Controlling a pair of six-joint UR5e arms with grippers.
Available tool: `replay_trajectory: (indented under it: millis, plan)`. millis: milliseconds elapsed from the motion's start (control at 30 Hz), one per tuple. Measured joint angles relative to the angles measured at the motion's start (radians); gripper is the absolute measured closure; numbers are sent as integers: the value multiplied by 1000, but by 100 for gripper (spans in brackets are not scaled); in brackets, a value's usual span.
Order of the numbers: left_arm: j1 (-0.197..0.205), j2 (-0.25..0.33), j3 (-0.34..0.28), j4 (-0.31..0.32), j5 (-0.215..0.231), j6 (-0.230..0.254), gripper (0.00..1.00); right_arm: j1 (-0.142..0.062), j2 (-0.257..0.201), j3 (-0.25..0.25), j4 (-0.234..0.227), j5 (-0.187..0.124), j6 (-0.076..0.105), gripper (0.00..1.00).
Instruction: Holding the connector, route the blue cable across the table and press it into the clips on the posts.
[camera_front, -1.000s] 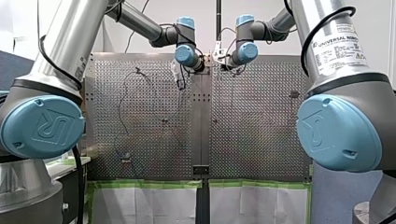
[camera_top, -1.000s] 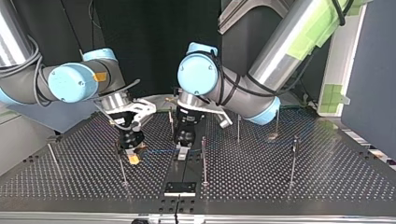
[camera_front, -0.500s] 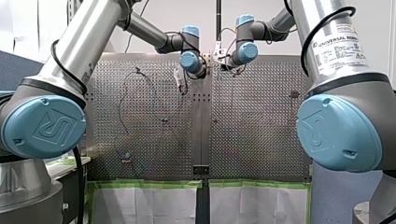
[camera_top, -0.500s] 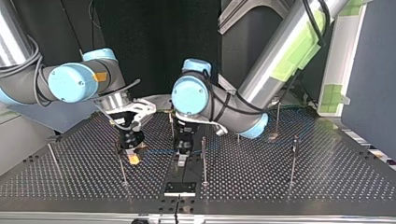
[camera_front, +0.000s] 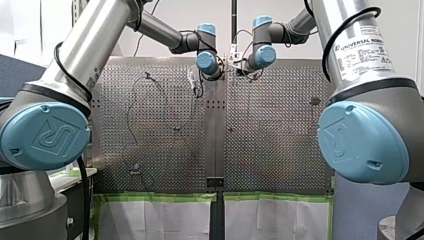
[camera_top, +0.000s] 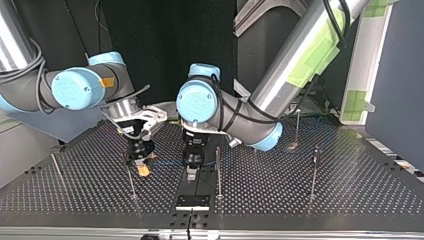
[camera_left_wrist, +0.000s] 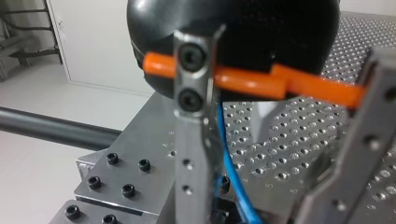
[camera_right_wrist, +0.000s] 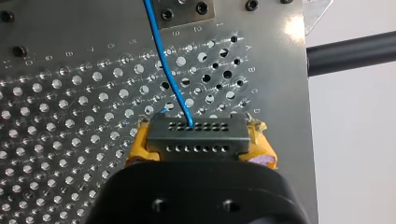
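Nearest you in the top view, a post (camera_top: 218, 172) stands just beside your left gripper (camera_top: 191, 172). Its metal fingers (camera_left_wrist: 191, 154) are spread, and the blue cable (camera_left_wrist: 231, 172) runs loosely between them, probably so it can slide as a guide. Slightly further back, your right gripper (camera_right_wrist: 196, 144) is clenched on the connector (camera_right_wrist: 196, 133), yellow pads (camera_right_wrist: 140, 149) either side, likely anchoring that end just above the counter (camera_right_wrist: 70, 107).
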Motion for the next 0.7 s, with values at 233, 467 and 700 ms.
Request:
replay_trajectory:
  millis: [233,467,700]
  plan:
    - [-7,0,-9,-13,-20,2,99,2,0,0,0,0,0,100]
    - [-16,2,-47,-24,-51,8,99,6,1,11,0,2,-1,100]
    - [-37,4,-108,8,-95,20,99,8,2,38,-1,4,-2,100]
